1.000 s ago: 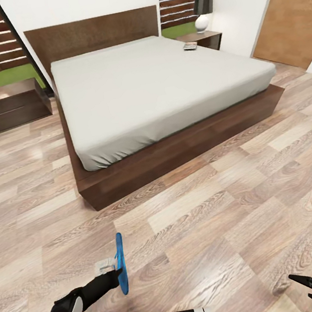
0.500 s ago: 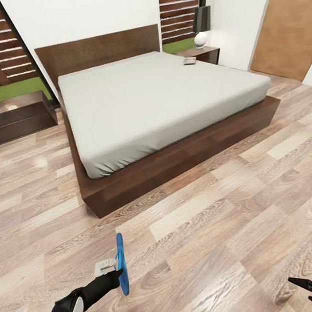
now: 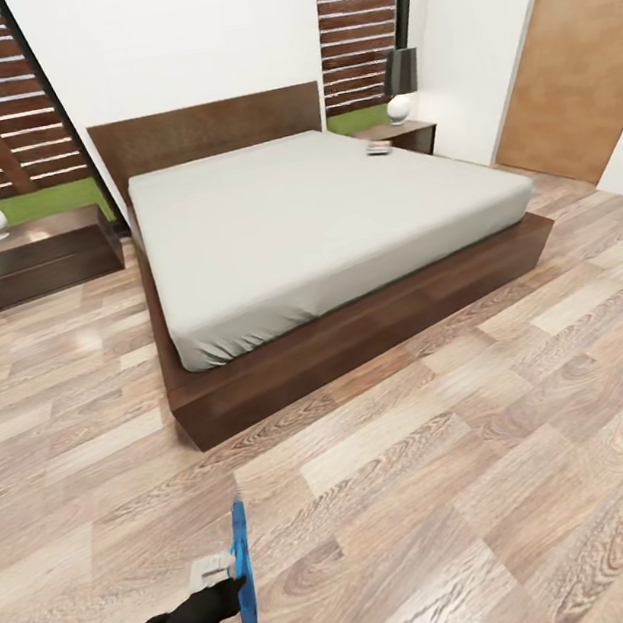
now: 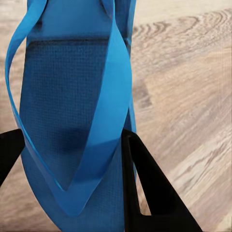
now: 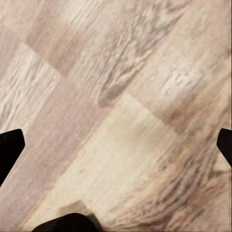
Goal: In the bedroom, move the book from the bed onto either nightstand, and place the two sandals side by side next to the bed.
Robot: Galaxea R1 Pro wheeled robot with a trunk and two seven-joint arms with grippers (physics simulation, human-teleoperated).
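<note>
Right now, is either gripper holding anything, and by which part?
Left gripper holds a blue sandal on edge, clamped across its sole. Right gripper is open, holding nothing.

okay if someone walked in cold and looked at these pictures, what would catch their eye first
Probably the big bed with its plain grey mattress, in the middle of the room against the far wall. Next, the bright blue sandal held on edge in the left claw, low over the wood floor. A small book lies near the mattress's far right corner.

Open floor (image 3: 463, 489) ahead; bed (image 3: 316, 219) blocks beyond.
</note>
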